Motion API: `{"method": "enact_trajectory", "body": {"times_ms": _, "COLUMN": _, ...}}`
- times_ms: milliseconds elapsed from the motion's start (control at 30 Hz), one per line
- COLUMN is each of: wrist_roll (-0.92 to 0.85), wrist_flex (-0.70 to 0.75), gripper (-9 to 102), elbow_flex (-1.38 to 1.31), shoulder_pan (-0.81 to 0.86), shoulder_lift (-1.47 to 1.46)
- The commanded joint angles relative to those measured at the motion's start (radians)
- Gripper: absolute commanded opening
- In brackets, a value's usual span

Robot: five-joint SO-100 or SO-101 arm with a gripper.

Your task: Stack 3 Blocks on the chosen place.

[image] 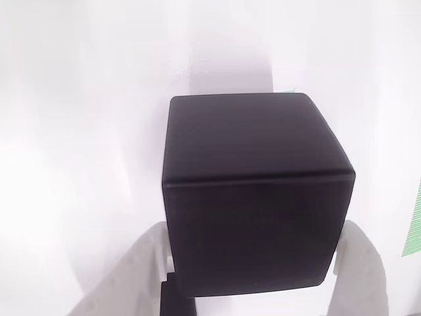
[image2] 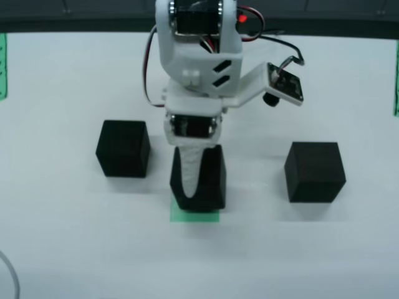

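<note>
Clamping tool around block

Three matte black cubes sit upright in a row in the front view. The middle cube stands over the green patch, covering most of it. The left cube and right cube lie well apart from it.
</note>
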Motion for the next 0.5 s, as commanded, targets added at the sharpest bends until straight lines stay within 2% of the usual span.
{"method": "enact_trajectory", "body": {"times_ms": 0, "wrist_roll": 0.049, "wrist_flex": -0.026, "gripper": 15, "elbow_flex": -0.075, "shoulder_pan": -0.011, "shoulder_lift": -0.012}}
{"method": "enact_trajectory", "body": {"times_ms": 467, "wrist_roll": 0.055, "wrist_flex": -0.020, "gripper": 15, "elbow_flex": -0.100, "shoulder_pan": 0.003, "shoulder_lift": -0.086}}
